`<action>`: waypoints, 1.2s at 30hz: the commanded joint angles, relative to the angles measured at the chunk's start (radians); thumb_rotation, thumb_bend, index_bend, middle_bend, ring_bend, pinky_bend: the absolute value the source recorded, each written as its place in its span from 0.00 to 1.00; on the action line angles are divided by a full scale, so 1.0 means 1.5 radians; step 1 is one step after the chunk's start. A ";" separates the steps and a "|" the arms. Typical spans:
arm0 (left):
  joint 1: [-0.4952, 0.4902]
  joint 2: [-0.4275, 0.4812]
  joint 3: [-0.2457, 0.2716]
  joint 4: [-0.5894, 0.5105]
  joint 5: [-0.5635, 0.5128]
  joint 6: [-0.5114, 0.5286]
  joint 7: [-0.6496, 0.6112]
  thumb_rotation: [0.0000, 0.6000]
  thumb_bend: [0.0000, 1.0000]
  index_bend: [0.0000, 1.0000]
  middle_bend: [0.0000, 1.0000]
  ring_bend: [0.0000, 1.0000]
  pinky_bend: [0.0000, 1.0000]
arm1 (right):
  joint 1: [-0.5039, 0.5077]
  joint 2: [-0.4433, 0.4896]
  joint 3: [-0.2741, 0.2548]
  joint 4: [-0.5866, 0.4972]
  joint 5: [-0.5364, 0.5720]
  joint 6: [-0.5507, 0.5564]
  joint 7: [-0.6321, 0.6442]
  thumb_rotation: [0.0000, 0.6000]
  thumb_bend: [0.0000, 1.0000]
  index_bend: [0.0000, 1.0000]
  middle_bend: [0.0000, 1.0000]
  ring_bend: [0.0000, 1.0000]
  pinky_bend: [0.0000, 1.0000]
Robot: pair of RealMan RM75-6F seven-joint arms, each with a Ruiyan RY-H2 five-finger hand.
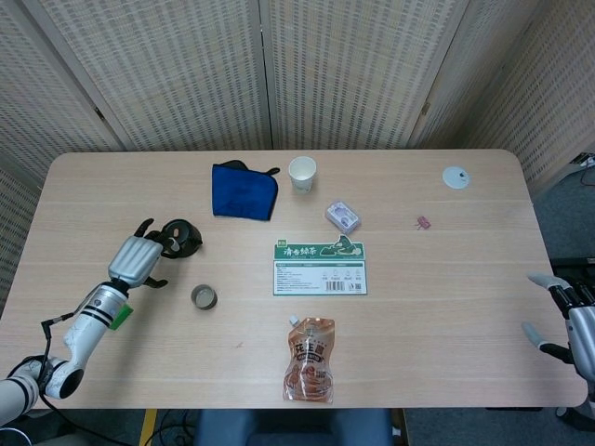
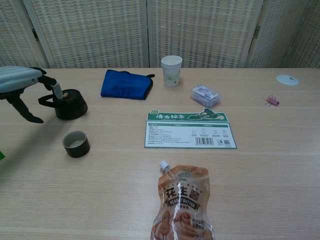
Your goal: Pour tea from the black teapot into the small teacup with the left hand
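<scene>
The black teapot point(image 1: 181, 237) point(image 2: 69, 103) stands upright on the table at the left, its handle pointing left. The small dark teacup point(image 1: 204, 297) point(image 2: 76, 144) sits in front of it, apart from it. My left hand point(image 1: 138, 259) point(image 2: 22, 85) hovers just left of the teapot with its fingers apart and nothing in it; it is clear of the handle. My right hand point(image 1: 569, 316) shows only in the head view, at the table's right edge, with fingers spread and holding nothing.
A blue cloth point(image 1: 244, 191), a white paper cup point(image 1: 302, 173), a small packet point(image 1: 342, 216), a green card point(image 1: 320, 268), a peanut butter pouch point(image 1: 310, 360), a pink clip point(image 1: 424, 222) and a white disc point(image 1: 456, 177) lie on the table.
</scene>
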 commanded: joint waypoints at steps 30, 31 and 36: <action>-0.005 -0.031 -0.004 0.043 -0.013 -0.031 0.022 1.00 0.11 0.40 0.37 0.28 0.00 | -0.005 0.000 0.000 0.005 0.005 0.003 0.004 1.00 0.20 0.26 0.30 0.22 0.22; -0.005 -0.031 -0.004 0.042 -0.013 -0.031 0.022 1.00 0.11 0.41 0.39 0.29 0.00 | -0.005 0.000 -0.001 0.005 0.005 0.003 0.004 1.00 0.20 0.26 0.30 0.22 0.22; -0.004 -0.033 -0.003 0.039 -0.017 -0.037 0.026 1.00 0.11 0.44 0.42 0.32 0.00 | -0.006 -0.001 -0.001 0.006 0.006 0.004 0.005 1.00 0.20 0.26 0.30 0.22 0.22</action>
